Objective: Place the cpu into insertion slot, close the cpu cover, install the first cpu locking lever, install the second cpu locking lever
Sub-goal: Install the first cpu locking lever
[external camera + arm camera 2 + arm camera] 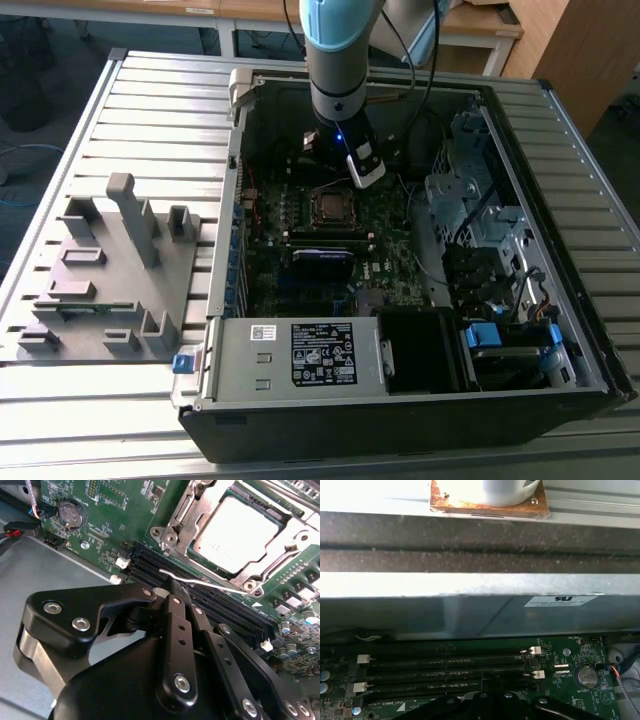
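Claw (173,586) pressed together, tip at the wire locking lever (215,586) crossing black memory slots (230,611); cpu cover (227,572) down over cpu (235,530). Can't tell whether it grips the lever.

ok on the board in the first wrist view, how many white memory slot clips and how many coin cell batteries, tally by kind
white memory slot clips: 4
coin cell battery: 1
total: 5
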